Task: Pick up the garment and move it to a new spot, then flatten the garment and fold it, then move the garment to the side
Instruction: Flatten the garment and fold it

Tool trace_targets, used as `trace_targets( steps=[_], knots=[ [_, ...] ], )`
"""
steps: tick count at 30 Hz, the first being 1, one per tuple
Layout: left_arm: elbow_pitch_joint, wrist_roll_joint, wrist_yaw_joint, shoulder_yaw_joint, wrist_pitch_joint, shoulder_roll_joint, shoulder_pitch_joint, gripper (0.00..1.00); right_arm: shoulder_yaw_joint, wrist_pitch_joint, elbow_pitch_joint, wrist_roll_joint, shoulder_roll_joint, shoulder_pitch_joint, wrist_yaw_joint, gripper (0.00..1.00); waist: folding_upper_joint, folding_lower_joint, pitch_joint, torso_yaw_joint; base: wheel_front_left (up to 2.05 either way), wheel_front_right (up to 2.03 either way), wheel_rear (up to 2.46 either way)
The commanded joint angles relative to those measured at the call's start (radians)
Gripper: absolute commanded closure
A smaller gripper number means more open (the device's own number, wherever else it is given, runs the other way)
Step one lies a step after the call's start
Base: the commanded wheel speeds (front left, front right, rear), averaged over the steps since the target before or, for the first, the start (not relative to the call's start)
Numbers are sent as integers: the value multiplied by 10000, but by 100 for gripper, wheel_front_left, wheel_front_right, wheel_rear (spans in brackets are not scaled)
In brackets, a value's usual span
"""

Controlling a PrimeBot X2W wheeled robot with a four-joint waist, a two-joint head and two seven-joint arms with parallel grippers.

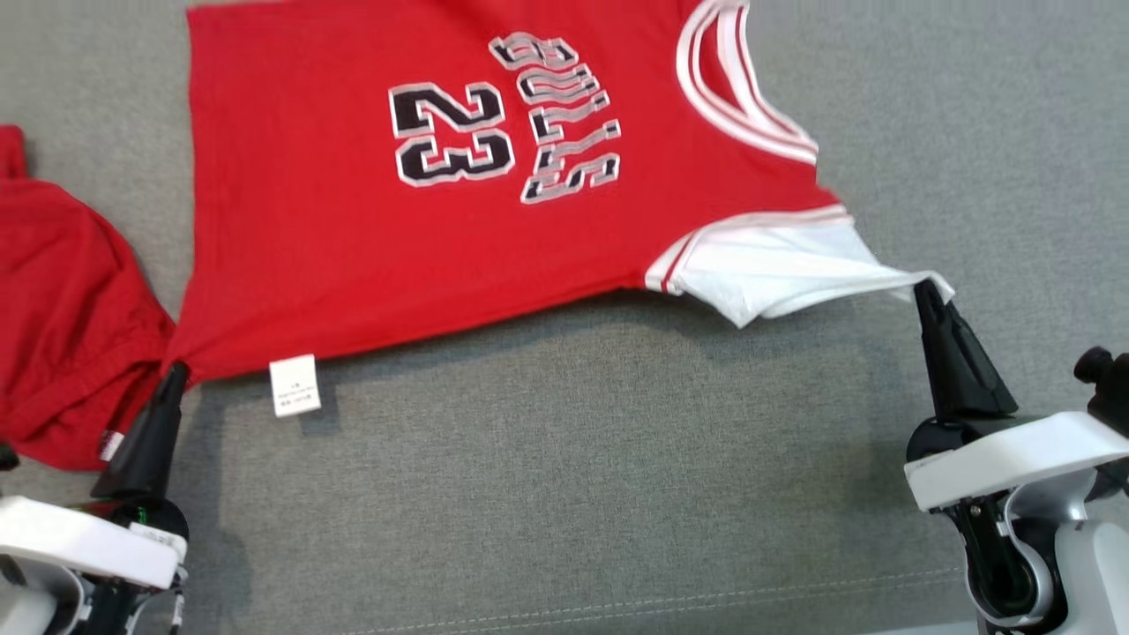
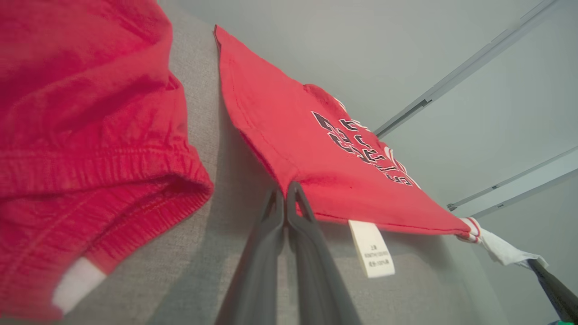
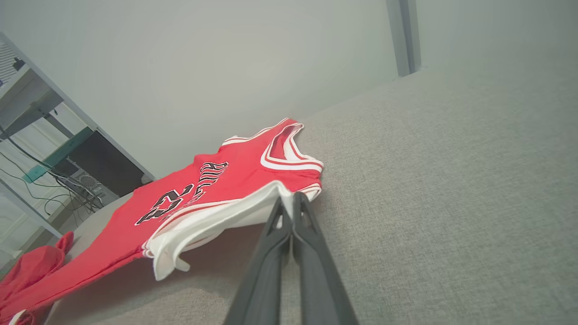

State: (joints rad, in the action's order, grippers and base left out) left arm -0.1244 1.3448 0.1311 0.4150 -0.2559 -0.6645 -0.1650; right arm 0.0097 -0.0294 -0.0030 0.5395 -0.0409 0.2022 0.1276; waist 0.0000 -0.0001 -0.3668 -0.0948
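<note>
Red jersey, "BULLS 23" print facing up, spans the upper centre of the head view on the grey fabric surface, collar toward the upper right. Left gripper, lower left of frame: jaws closed together, pinching the jersey's hem corner. The left wrist view shows the tips clamped on the red edge, with the white care label hanging just right of them. Right gripper, right side of frame: jaws closed, pinching the tip of the white sleeve, which is pulled out to a point toward it. The jersey's lower edge in the frame, between the two grips, is raised off the surface, with a shadow under it; the upper part of the jersey lies on the fabric. A second red garment with an elastic waistband is bunched at the left edge of frame, just beside the left gripper and touching the jersey's corner area.
</note>
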Motion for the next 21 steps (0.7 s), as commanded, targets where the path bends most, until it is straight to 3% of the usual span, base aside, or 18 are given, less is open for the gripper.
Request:
trace_targets(
  steps=[1,13,21],
  knots=[
    [39,-181,-4,-363,-58,-359,-36,100,128,-77,-211,54,-93,-140,31,100,0,1,505,110,0,0,0],
    [-1272,-819,-4,268,-58,537,516,100,-225,-2189,-1027,256,-93,-1464,31,100,0,1,1971,207,0,0,0],
    [-1835,-1018,-4,449,-58,740,594,100,-284,-2979,-1350,468,-93,-2053,31,100,0,1,2188,323,0,0,0]
  ],
)
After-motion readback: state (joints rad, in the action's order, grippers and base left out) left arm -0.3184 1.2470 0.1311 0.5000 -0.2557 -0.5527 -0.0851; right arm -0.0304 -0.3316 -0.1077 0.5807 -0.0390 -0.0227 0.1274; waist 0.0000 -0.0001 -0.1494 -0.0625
